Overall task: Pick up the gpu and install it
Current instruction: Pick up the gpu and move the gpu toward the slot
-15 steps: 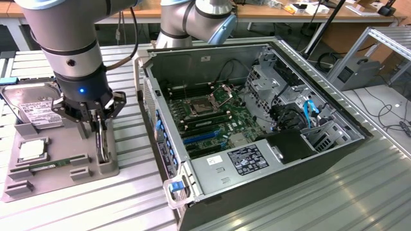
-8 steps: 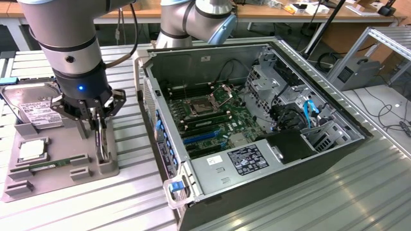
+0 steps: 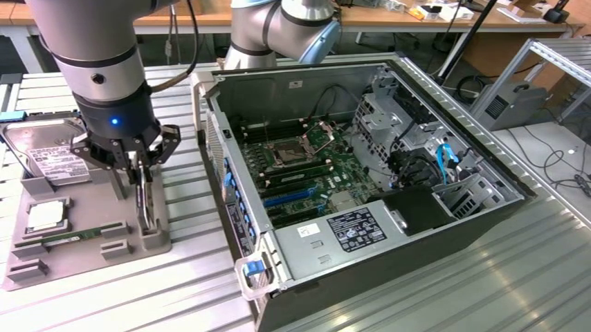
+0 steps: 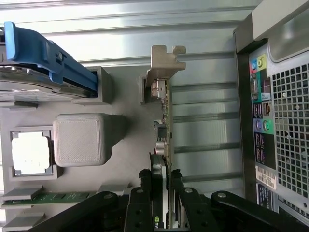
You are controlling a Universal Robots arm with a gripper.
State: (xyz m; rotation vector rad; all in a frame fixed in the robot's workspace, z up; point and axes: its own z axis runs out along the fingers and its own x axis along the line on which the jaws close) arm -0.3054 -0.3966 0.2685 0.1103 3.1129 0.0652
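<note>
A ribbed metal table [image 3: 185,290] carries the work, with a wooden bench [image 3: 388,15] along the back of the room. On the table lies a grey holder tray [image 3: 93,200], and just beside it an open computer case [image 3: 305,83] showing its motherboard [image 3: 314,159]. The tray holds a hard drive [image 3: 51,158], a processor [image 3: 43,216] and a memory stick [image 3: 79,236]. The gpu [image 4: 164,130] stands on edge in the tray's slot, its silver bracket away from the gripper [image 4: 161,173], whose fingers [image 4: 145,193] pinch the card from both sides near its black cooler. A raised grey block [image 4: 79,140] sits between the card and the processor.
</note>
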